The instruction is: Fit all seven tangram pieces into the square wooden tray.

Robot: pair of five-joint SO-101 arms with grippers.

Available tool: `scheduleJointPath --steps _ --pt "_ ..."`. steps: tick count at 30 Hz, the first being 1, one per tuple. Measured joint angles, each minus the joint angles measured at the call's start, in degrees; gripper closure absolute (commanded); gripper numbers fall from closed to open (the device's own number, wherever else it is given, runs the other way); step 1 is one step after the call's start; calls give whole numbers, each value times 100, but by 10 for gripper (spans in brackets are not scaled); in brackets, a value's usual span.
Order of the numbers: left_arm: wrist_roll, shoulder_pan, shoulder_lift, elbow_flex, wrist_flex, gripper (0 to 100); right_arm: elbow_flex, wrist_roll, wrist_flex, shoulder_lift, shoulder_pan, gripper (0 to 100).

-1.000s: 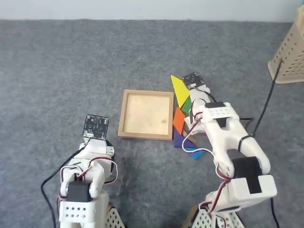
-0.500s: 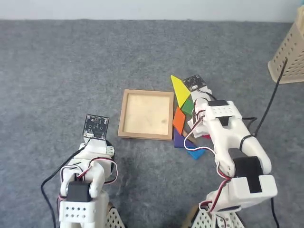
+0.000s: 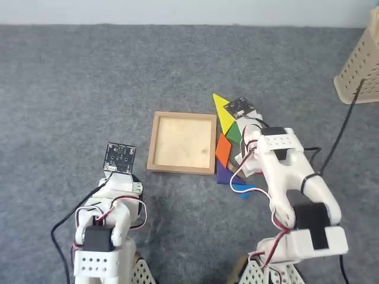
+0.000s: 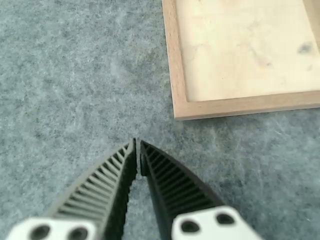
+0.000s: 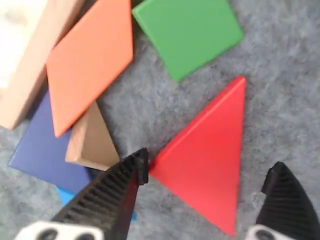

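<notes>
The main risk, as I am judging it, is a slipped pinch: the red triangle (image 5: pixel 205 145) is lying flat on the grey table (image 3: pixel 89 77), and its slanted edges could be making it twist or skid out as the right tool (image 5: pixel 210 172) closes. The ribbed finger (image 5: pixel 120 185) is also sitting just beside the tan triangle (image 5: pixel 90 145), so it could be catching that piece and shoving it into the dark blue triangle (image 5: pixel 35 150) underneath. The right tool is standing wide apart, straddling the red triangle with nothing gripped. The right arm is stretching forward from its base, wrist pitched down over the pile. All the pieces are lying outside the wooden tray (image 3: pixel 152 142), clustered along the side nearest the right arm: the orange parallelogram (image 5: pixel 90 70) is touching the rim, the green square (image 5: pixel 187 35) is resting beside it, and the yellow triangle (image 3: pixel 222 110) is lying farther out. The left arm is sitting folded near its base, with the left tool (image 4: pixel 138 147) pressed together over bare table near a tray corner.
</notes>
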Motion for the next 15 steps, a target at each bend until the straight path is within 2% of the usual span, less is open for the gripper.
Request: scheduleJointPath --steps 7,15 --pt "0 0 0 0 0 989 -79 53 123 149 0 702" --pt "0 0 0 0 0 989 -149 114 123 185 44 815"
